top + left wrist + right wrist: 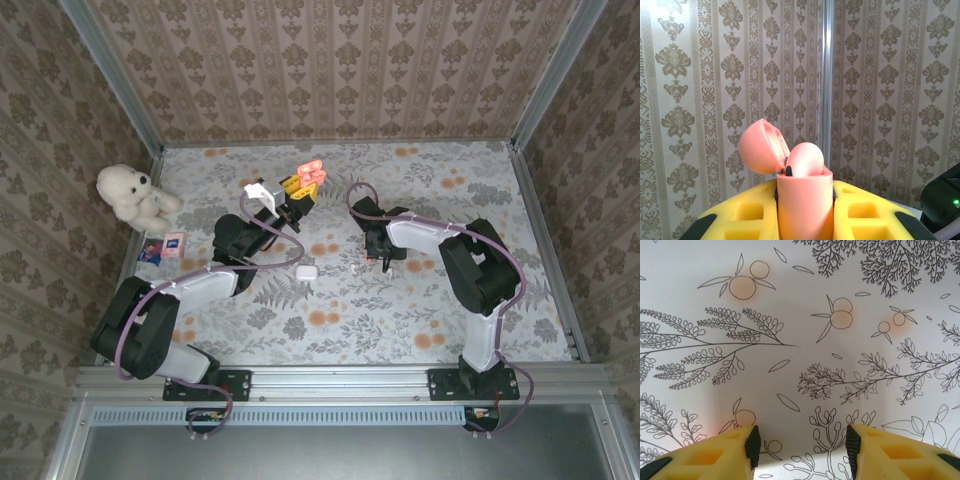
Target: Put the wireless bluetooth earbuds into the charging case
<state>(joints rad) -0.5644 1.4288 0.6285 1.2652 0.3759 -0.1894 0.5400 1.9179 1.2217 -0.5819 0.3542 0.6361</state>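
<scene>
Above the far middle of the surface (420,320): the left gripper (298,196) holds the pink charging case (311,172) aloft, its fingers (740,215) clenched on the body and the lid (762,146) hinged open.
Right gripper (378,256): it points down at the surface right of centre; its fingers (735,450) stand apart, with bare floral print between them.
Earbuds: what looks like a white bud (354,268), a tiny speck, lies just left of the right gripper; whether an orange-red one lies nearby cannot be told.
Step in hand: judged as fetching a bud while the case is presented open.
Next move: the right fingers need to settle over the bud, pinch it lightly, then carry it to the open case.
White case (306,270): it lies on the surface between the arms, near the bud.
Other things: a teddy bear (132,195) and small cards (163,246) sit at the far left, well apart.
In the way: nothing evident; the bud's smallness is the likely trouble.
</scene>
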